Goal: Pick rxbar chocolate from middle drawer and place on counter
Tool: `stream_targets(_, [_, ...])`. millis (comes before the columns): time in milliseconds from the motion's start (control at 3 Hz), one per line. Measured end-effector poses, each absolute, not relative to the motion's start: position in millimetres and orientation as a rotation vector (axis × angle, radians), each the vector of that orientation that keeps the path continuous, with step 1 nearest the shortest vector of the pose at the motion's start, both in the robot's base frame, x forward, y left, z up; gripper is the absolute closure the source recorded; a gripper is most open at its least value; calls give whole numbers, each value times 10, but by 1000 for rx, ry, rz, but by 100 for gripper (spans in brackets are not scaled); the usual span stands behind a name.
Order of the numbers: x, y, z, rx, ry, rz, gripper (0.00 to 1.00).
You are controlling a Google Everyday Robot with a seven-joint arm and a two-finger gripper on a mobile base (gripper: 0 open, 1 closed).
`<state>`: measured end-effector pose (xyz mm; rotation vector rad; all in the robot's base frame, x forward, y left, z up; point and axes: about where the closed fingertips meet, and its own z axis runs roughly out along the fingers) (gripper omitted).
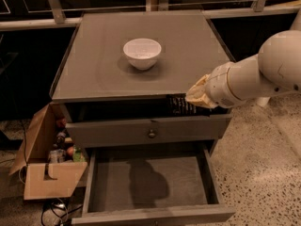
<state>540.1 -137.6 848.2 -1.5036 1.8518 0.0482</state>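
Black-wrapped, the rxbar chocolate (180, 106) is clamped in the gripper (197, 97), which hangs just in front of the bench (94, 65) at its front-right corner, the bar sitting just below the front edge and above the open middle drawer (183, 182). Raise it clear of that edge before moving inward, or the wrapper may catch on the lip. Set it flat near the front-right corner, well apart from the white bowl (142, 53), and release only once it rests on the surface.

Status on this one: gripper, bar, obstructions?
Gripper shut on rxbar chocolate, at front right edge of counter. Bar out of middle drawer, not yet set down. White bowl sits mid-counter.
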Motion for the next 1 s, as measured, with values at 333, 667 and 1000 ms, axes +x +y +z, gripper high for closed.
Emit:
stream_targets(333, [5421,-1426,8542,-1494,1862,43,100])
stream_targets(667, [5602,-1611,9073,-1475,1833,-22,100])
stream_targets(1000, [5608,-1607,9075,-1474,1833,-19,100])
